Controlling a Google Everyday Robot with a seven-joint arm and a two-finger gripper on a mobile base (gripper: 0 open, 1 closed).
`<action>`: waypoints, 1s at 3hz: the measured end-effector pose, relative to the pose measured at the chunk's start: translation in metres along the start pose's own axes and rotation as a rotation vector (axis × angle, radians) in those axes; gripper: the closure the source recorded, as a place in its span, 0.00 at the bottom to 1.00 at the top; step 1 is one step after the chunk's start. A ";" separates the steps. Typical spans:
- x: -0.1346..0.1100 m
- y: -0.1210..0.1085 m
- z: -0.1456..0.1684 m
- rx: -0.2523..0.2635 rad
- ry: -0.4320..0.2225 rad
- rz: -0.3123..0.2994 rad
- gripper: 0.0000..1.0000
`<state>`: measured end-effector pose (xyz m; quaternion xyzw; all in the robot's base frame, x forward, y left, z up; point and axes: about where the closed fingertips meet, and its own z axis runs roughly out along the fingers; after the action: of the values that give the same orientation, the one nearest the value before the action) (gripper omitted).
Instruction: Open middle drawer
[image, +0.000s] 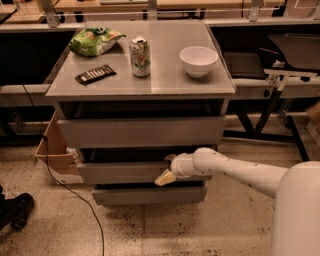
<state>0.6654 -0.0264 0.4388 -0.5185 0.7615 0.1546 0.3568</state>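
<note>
The grey cabinet has three flat-fronted drawers stacked under its top. The middle drawer (120, 172) is the wide shallow grey front between the taller top drawer (140, 131) and the bottom drawer (145, 195). A dark gap shows above its top edge. My gripper (166, 171) sits at the middle drawer's top edge, right of centre. One cream fingertip (164, 178) lies against the front face and the other reaches behind the edge, so the open gripper straddles the front panel without clamping it. My white arm (235, 170) comes in from the lower right.
On the cabinet top (165, 82) stand a green snack bag (95, 40), a dark bar (95, 74), a drink can (140, 56) and a white bowl (198, 60). A cardboard box (52, 150) and a cable (75, 200) lie left of the cabinet. A dark table frame (270, 100) stands to the right.
</note>
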 end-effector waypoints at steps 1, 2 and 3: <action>0.000 0.006 -0.004 -0.009 0.001 0.000 0.00; 0.019 0.069 -0.024 -0.099 0.012 0.004 0.00; 0.024 0.091 -0.038 -0.134 0.026 0.009 0.00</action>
<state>0.5636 -0.0276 0.4366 -0.5396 0.7566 0.2000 0.3104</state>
